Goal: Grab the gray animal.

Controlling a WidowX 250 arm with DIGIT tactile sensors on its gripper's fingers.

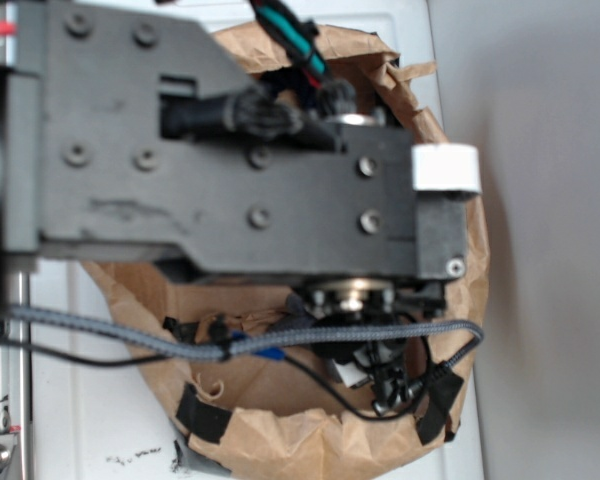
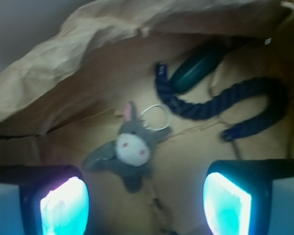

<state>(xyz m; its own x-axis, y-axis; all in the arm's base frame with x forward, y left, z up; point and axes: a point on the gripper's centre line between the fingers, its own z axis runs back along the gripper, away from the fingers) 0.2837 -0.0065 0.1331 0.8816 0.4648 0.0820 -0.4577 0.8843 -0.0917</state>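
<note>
1. One gripper (image 2: pixel 144 203), spread wide and holding nothing, its two glowing cyan-lit finger pads (image 2: pixel 63 205) at the lower corners of the wrist view.
2. One small gray plush donkey (image 2: pixel 129 152), cream-faced, lying between and just ahead of the pads, nearer the left pad, on the crumpled brown paper bag (image 2: pixel 78 58).
3. Beyond it: dark blue rope (image 2: pixel 220 105); dark green oval object (image 2: pixel 196 68).
4. Step judged: approach. Next: descend, centre slightly leftward, close.

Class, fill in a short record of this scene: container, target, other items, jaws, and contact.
container: brown paper bag
target: gray donkey, face up on the bag floor
other items: blue rope, curled right of the donkey; green oval beyond it
gripper: jaws open, either side of the near view
contact: none; donkey lies free, apart from rope
</note>
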